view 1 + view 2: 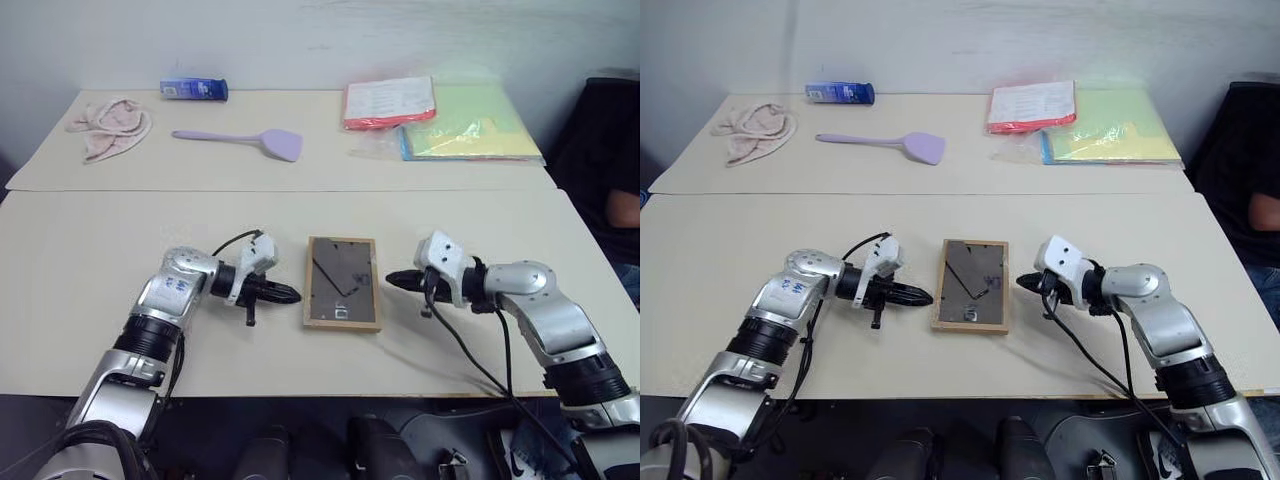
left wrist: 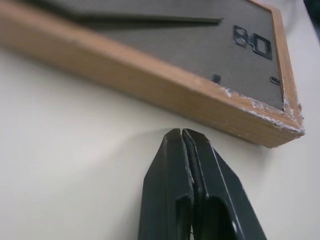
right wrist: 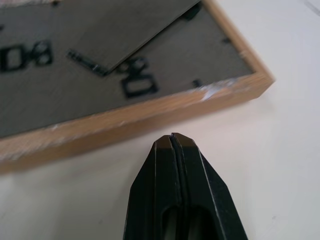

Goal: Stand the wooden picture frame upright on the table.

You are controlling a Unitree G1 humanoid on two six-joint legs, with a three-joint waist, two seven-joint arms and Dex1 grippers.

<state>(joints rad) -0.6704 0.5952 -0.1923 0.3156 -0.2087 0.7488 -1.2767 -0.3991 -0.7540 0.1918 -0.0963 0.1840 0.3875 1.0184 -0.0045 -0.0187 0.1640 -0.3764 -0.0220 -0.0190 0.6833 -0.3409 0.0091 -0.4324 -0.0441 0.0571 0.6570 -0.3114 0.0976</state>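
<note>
On the pale table [image 1: 90, 290] the frame [image 1: 343, 283] lay back-up between your left hand [image 1: 291, 294] and right hand [image 1: 392, 279], both pressed together empty just beside its rims, so pushing in like that risked sliding or skewing it, not lifting it.

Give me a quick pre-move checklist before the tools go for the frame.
1. Wooden picture frame lying flat, back panel up: ok.
2. Left tool shut, tip short of the frame's left edge, not touching: ok.
3. Right tool shut, tip short of the right edge: ok.
4. Tools on opposite sides of the frame: ok.
5. Table around the frame free; spatula and paper stack far back: ok.
6. Prop leg folds out freely: cannot tell.
</note>
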